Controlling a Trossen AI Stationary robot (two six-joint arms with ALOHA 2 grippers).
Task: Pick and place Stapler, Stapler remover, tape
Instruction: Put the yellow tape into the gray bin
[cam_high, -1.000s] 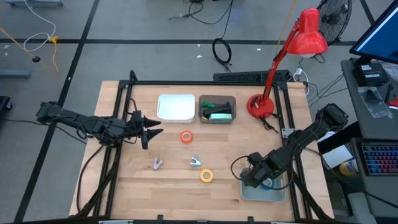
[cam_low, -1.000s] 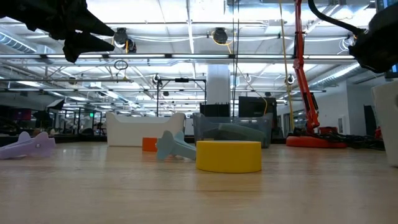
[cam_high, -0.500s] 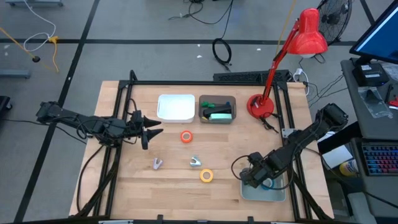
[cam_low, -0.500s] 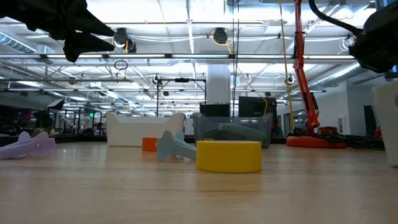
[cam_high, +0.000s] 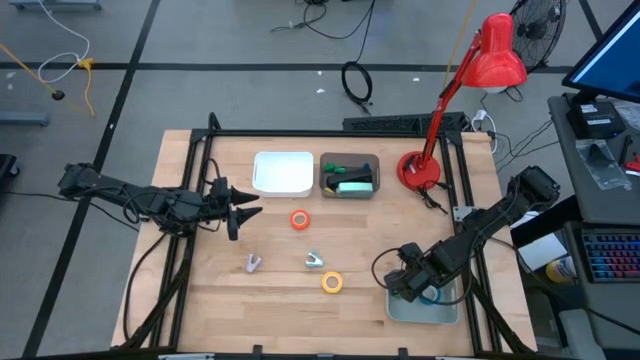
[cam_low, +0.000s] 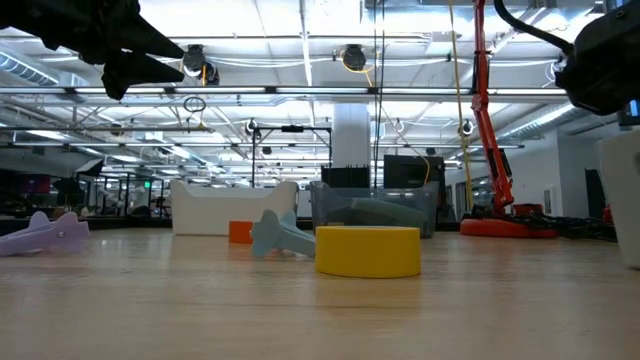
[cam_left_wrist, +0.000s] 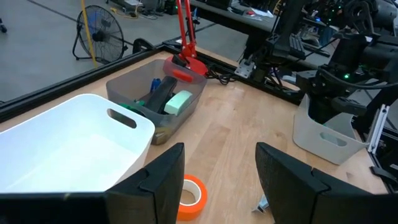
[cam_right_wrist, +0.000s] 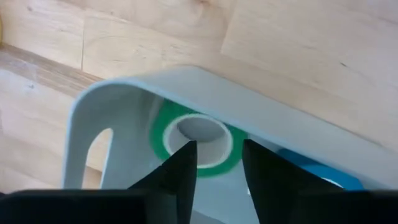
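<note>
1. The right pincer (cam_high: 408, 284) hangs over the near-right grey bin (cam_high: 448, 310) on the counter (cam_high: 370, 230); its fingers (cam_right_wrist: 180, 168) stand a little apart with nothing between them.
2. Directly below that pincer, the green tape roll (cam_right_wrist: 163, 142) lies flat inside the bin, and a blue tape roll (cam_right_wrist: 317, 168) lies just beside it, farther along the bin's floor.
3. The left pincer (cam_high: 244, 211) hovers above the counter's left part, jaws apart and empty, its tips pointing toward the counter's middle.
4. Just ahead of the left pincer's tips lies the orange tape roll (cam_high: 299, 219), flat on the wood.
5. Beyond it from that pincer stand a white bin (cam_high: 283, 172) and a clear bin (cam_high: 349, 176) holding dark and green items.
6. The yellow tape roll (cam_high: 332, 283) lies on the counter between the two pincers, nearer the right one.
7. A pale blue remover (cam_high: 315, 261) sits just beside the yellow roll; a lilac remover (cam_high: 253, 263) lies closer to the left pincer.
8. A red lamp (cam_high: 440, 110) stands at the counter's far right.
</note>
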